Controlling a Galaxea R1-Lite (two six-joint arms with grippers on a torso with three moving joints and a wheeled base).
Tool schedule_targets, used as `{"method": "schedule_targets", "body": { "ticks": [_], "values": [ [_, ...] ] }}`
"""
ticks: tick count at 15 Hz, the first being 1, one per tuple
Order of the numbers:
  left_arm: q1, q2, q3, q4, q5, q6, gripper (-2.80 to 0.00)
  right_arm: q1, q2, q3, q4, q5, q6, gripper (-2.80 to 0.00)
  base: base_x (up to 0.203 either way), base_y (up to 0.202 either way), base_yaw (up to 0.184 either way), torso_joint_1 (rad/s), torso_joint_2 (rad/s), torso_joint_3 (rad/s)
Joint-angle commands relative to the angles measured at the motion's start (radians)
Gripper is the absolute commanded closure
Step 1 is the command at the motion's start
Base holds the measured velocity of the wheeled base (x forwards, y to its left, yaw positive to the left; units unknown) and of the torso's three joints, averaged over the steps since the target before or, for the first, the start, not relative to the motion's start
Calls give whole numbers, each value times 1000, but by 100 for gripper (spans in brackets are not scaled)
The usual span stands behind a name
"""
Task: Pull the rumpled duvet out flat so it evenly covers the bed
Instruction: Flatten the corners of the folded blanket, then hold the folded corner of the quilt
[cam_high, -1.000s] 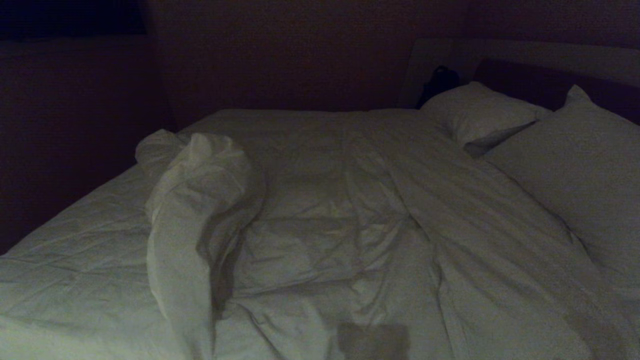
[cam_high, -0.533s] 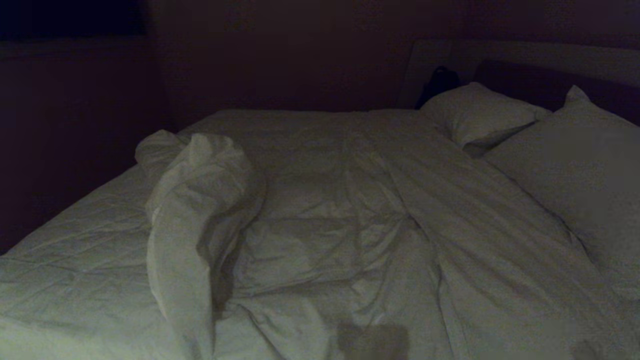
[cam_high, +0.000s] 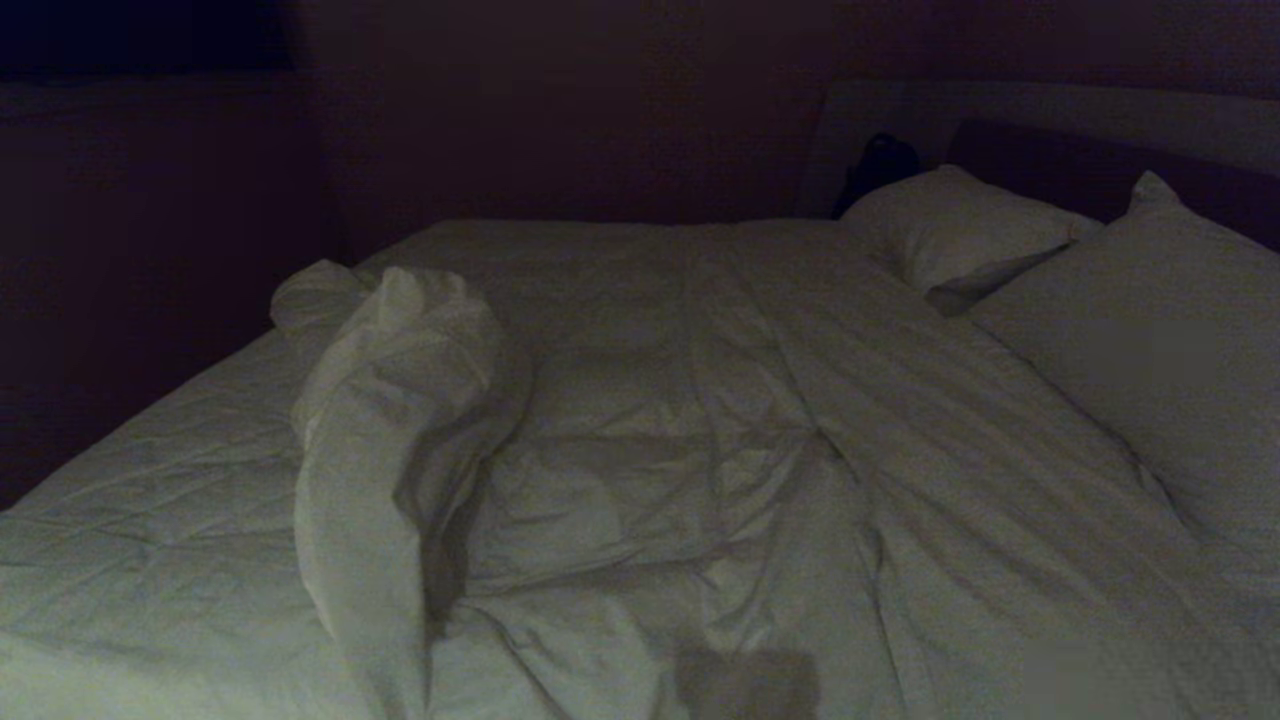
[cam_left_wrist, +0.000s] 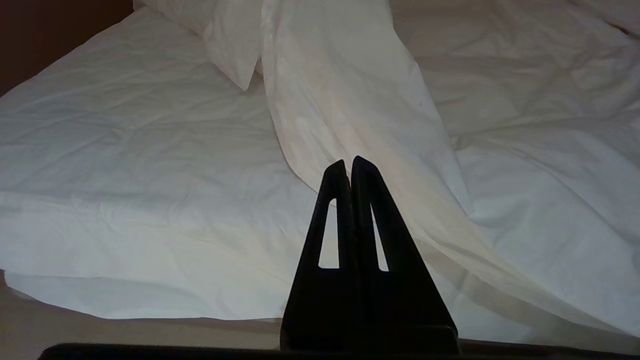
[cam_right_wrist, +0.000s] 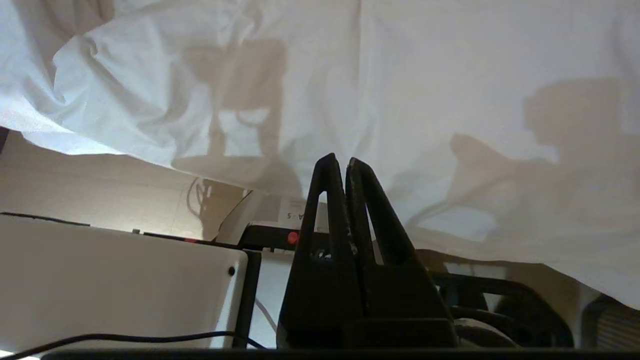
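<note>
Lying rumpled across the bed, the duvet has one part rolled into a ridge at the left. Both the left gripper and right gripper are clenched on nothing, near the bed's edge.

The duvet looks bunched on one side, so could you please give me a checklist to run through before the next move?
1. Duvet lying flat: not ok, a rolled ridge stands on the robot's left part of the bed.
2. Left end effector empty: ok, shut on nothing, near the ridge.
3. Right end effector empty: ok, shut, at the near edge.
4. Either end effector open to grasp: not ok.
5. Pillows clear of the duvet: cannot tell.
6. Arms in the head view: not ok, neither shows.
</note>
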Motion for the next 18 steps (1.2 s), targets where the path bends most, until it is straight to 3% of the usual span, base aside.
{"method": "schedule_targets", "body": {
  "ticks": [1, 14, 18],
  "values": [
    [0, 0, 0, 1, 0, 0, 0, 0, -28, 18, 4, 5, 0, 0, 0, 0, 0, 0, 0, 0],
    [0, 0, 0, 1, 0, 0, 0, 0, -146, 167, -79, 7, 4, 0, 0, 0, 0, 0, 0, 0],
    [0, 0, 0, 1, 0, 0, 0, 7, -143, 228, -220, 2, 70, 0, 0, 0, 0, 0, 0, 0]
  ]
}}
